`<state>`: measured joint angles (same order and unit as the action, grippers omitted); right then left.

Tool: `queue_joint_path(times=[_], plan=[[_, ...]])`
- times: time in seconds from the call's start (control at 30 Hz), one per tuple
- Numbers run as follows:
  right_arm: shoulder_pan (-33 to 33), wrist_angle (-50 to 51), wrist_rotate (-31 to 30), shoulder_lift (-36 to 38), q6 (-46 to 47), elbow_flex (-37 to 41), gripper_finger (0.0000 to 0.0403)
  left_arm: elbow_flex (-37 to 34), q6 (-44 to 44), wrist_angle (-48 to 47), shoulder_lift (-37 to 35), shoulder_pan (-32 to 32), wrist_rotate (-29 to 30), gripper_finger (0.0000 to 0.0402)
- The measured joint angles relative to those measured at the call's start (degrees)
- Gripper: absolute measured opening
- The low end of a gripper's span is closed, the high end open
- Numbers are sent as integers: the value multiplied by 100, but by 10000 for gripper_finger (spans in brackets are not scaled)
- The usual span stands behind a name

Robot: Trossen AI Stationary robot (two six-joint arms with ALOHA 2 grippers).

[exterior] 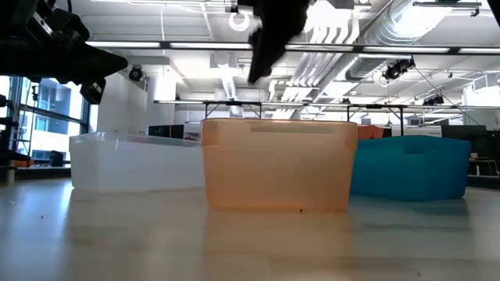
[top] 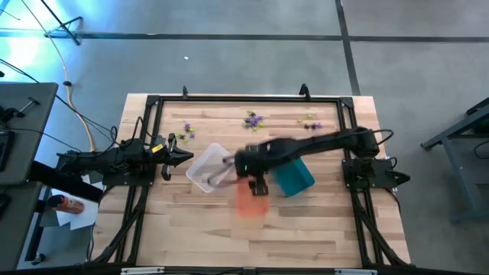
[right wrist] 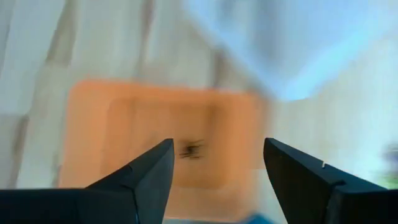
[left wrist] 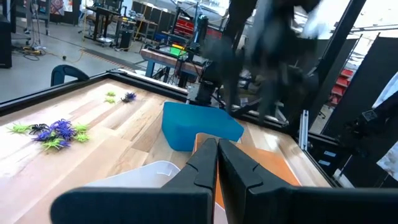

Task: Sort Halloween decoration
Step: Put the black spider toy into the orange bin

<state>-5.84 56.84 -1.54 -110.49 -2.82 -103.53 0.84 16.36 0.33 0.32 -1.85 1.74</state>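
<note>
**Right gripper open above the orange bin**

Over the middle of the high view, your right gripper (top: pixel 258 186) hangs above the orange bin (top: pixel 250 200), its fingers spread wide and holding nothing. Through its wrist view you see one black spider trinket (right wrist: pixel 191 150) lying on the floor of the orange bin, showing straight between the two fingertips and well apart from them. It is a small dark body with thin legs sticking out.

The rest of the Halloween decoration (top: pixel 253 119) lies along the upper part of the table in the high view: one cluster at upper middle, a second cluster (top: pixel 186 131) toward the left, a third cluster (top: pixel 310 121) toward the right. They are tiny spiky pieces in purple, bright green and black.

The clear bin (top: pixel 205 168) sits just left of the orange one and the teal bin (top: pixel 294 177) just right of it.

Your left gripper (top: pixel 182 157) waits at the table's left edge, beside the clear bin, fingers pressed together with nothing between them.
</note>
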Motion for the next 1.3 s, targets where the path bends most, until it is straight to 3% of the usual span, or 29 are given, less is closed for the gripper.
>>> queue_joint_path(times=[0.1,0.2,0.37,0.63,0.83,0.93,1.13,1.23,1.3], plan=[[318,121,-356,330,102,-491,243,-1,-1,1,0,0,2,3],[668,95,-491,777,448,-496,239,0,0,3,0,0,2,3],[1048,26,-657,1728,889,581,232,0,-1,-1,2,0,0,3],[1274,-1338,-706,3182,1308,2688,227,0,0,0,2,0,1,3],[1466,-1908,-537,3758,1154,3179,226,-1,-94,169,4,0,117,3],[1548,-2138,-419,3836,952,3205,226,-2,1107,907,4,4,121,3],[1689,-2584,-186,3850,835,3205,226,3,1953,3026,3,-4,1229,3],[1743,-2737,-140,3850,919,3205,226,5,1750,3718,14,-4,2234,3],[1781,-2872,-141,3848,1109,3205,226,64,2076,3891,76,-7,2767,3]])
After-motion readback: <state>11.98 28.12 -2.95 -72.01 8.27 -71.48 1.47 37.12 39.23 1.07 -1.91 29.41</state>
